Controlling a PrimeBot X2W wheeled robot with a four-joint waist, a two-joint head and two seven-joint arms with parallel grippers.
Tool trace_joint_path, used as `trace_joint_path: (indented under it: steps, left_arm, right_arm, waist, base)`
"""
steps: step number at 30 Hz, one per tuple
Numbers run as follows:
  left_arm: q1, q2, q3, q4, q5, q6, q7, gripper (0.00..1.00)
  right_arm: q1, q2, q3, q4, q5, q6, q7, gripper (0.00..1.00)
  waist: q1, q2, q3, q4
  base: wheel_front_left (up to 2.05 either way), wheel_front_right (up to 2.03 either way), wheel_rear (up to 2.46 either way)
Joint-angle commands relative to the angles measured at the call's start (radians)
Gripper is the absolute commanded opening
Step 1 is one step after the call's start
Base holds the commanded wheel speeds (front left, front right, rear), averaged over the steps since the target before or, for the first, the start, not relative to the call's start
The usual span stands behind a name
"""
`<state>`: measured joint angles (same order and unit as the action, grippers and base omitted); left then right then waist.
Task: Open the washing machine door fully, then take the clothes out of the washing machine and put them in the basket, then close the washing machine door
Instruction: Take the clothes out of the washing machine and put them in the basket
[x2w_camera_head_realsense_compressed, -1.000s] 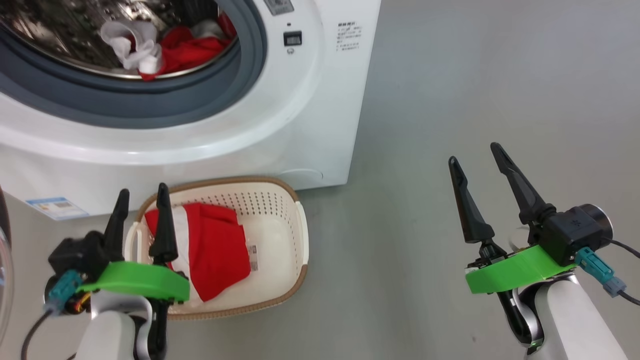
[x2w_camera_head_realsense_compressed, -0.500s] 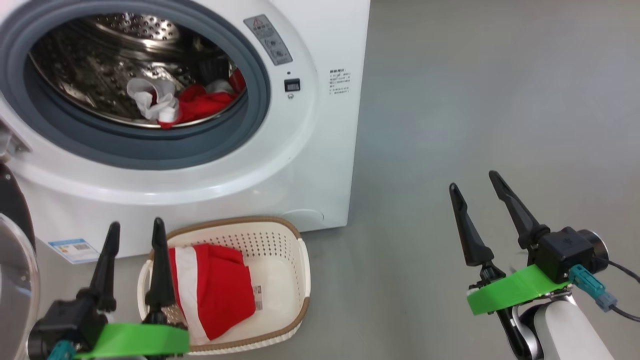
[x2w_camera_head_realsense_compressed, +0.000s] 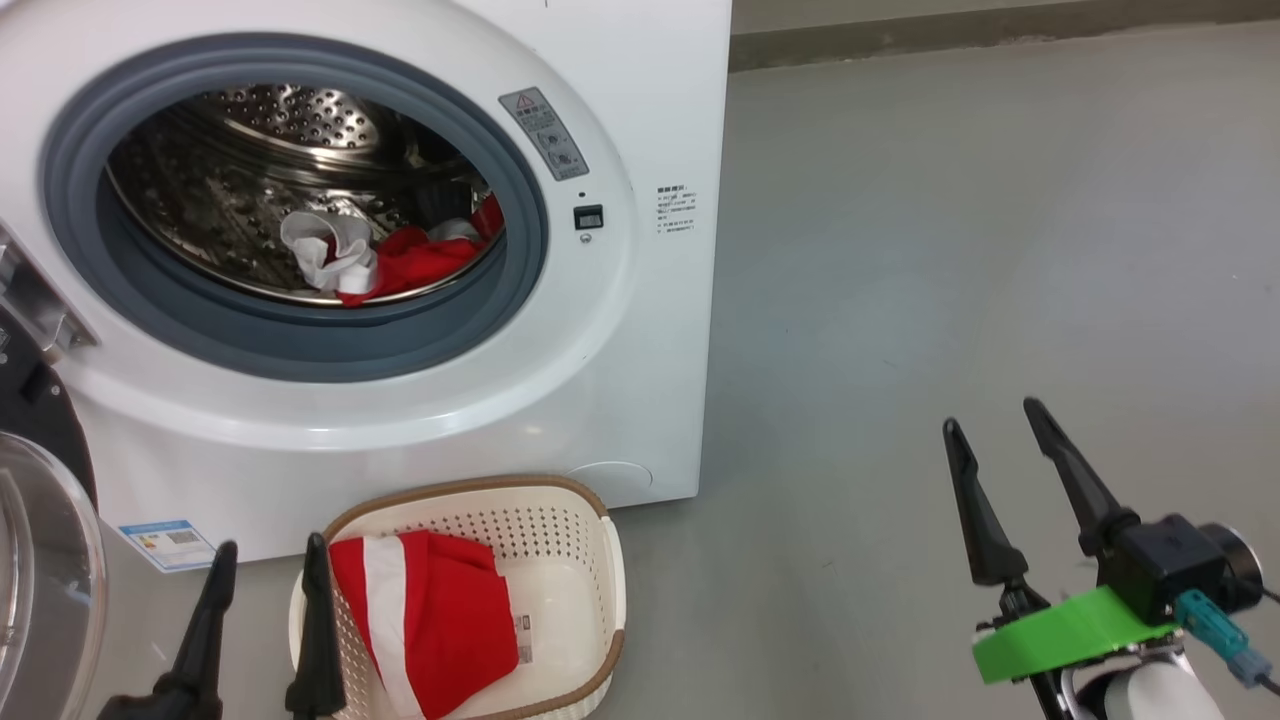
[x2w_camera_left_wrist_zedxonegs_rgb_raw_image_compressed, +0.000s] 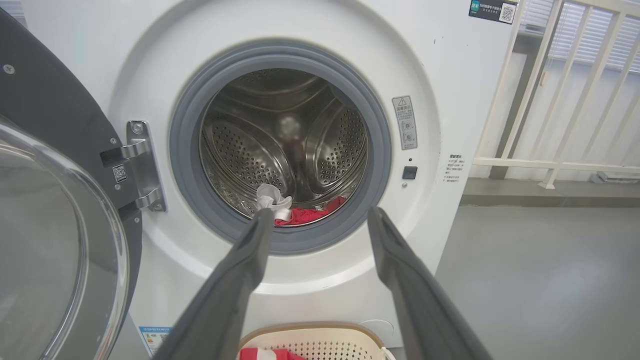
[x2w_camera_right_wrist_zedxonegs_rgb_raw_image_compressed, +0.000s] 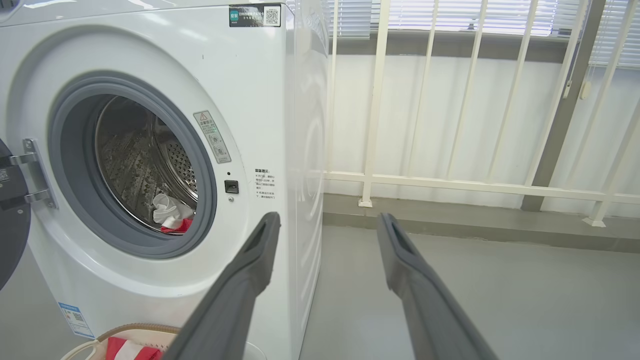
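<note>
- At the far left of the head view, the washing machine door (x2w_camera_head_realsense_compressed: 40, 570) stands swung wide, its glass bowl facing outward. The opening step appears complete.
- Just right of the door, the left gripper (x2w_camera_head_realsense_compressed: 270, 548) hovers at the near-left corner of the basket (x2w_camera_head_realsense_compressed: 470, 487). Its fingers are spread apart with nothing between them. Its wrist view is aimed at the drum opening.
- Inside the washing machine (x2w_camera_head_realsense_compressed: 640, 120), the clothes (x2w_camera_head_realsense_compressed: 380, 262) lie in a red-and-white bundle. They sit at the front bottom of the drum (x2w_camera_head_realsense_compressed: 250, 170), just behind the lip of the grey gasket (x2w_camera_head_realsense_compressed: 300, 345).
- Handling: the fabric looks thin, light and limp. Expect it to drape, trail and possibly catch on the gasket lip.
- Grasp point: pinch the raised, crumpled white part of the bundle, where several layers are bunched. Lift it above the lip before withdrawing.
- Below the drum, the basket stands on the floor (x2w_camera_head_realsense_compressed: 950, 250), close against the machine's base. One red-and-white garment (x2w_camera_head_realsense_compressed: 430, 610) lies in its left half. The basket looks light and may slide if pushed.
- At the far right, the right gripper (x2w_camera_head_realsense_compressed: 990, 415) hangs over bare floor, well apart from the machine. Its fingers are spread and it is empty.
</note>
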<state>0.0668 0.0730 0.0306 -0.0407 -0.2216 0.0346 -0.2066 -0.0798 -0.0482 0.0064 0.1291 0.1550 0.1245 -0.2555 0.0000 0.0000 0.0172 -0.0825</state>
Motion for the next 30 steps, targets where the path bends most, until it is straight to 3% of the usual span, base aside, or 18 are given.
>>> trace_joint_path:
  steps: [1, 20, 30]
  left_arm:
    - [-0.003, 0.015, 0.034, -0.033, 0.011, 0.012, 0.005, 1.00]
    - [0.030, 0.015, 0.016, -0.019, 0.002, 0.029, 0.016, 1.00]
    - [0.007, 0.016, -0.015, -0.024, 0.004, 0.024, 0.025, 1.00]
  right_arm:
    - [0.005, -0.002, 0.013, -0.032, -0.011, 0.006, -0.006, 1.00]
    - [0.061, -0.002, 0.010, -0.067, -0.024, 0.006, -0.006, 1.00]
    - [0.054, -0.002, 0.021, -0.098, -0.030, 0.006, -0.006, 1.00]
  waist:
    - [0.0000, 0.0000, -0.007, 0.001]
    - [0.0000, 0.0000, -0.009, 0.004]
    - [0.0000, 0.0000, 0.040, 0.020]
  base:
    - [0.00, 0.00, 0.00]
    - [0.00, 0.00, 0.00]
    - [0.00, 0.00, 0.00]
